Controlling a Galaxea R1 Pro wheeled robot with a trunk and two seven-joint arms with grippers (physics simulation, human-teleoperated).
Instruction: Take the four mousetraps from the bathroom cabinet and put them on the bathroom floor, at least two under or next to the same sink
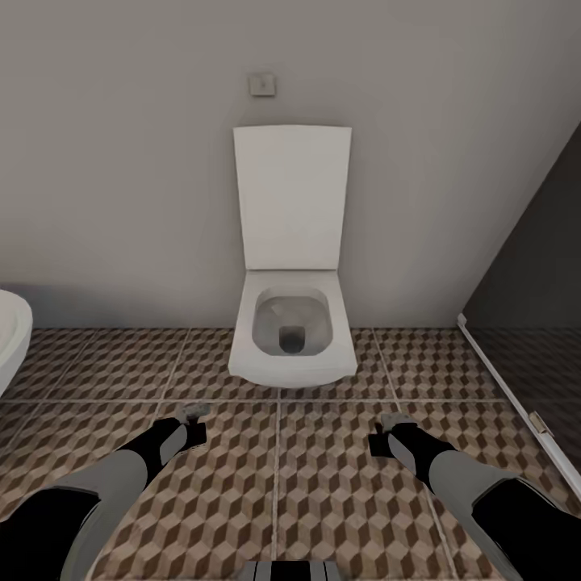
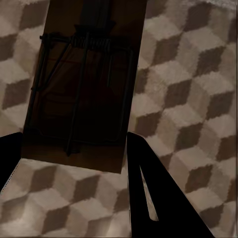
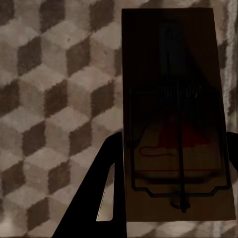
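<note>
Toilet (image 1: 292, 323): stood open-lidded against the grey wall, dead ahead; taken here as the landmark.
Floor (image 1: 323, 484): cube-patterned bathroom floor spread in front of the toilet, under both arms.
Left claw (image 1: 192, 418): hung low over the floor, in front of the toilet and to its left; gripped one mousetrap (image 2: 82, 94), the board clamped between the dark fingers (image 2: 158, 198) in the left wrist view.
Right claw (image 1: 389, 426): hung low in front of the toilet and to its right; gripped a second mousetrap (image 3: 173, 124), red mark and wire bar plain in the right wrist view.
Other two mousetraps: not seen.
Sink and cabinet: not seen; a white curved rim (image 1: 12, 331) at the far left of the toilet, too little shown to name.
Shower screen (image 1: 524, 266): dark, to the right of the toilet, with a pale sill at its foot.
Risk, wrong spot: judged that letting go here would leave both traps by the toilet, not under or next to the sink.
Risk, wrong surface: judged that drifting right of the toilet could put a trap past the sill onto the shower floor.
Risk, slip: judged that thin flat boards, held by an edge, could twist or drop during travel.
</note>
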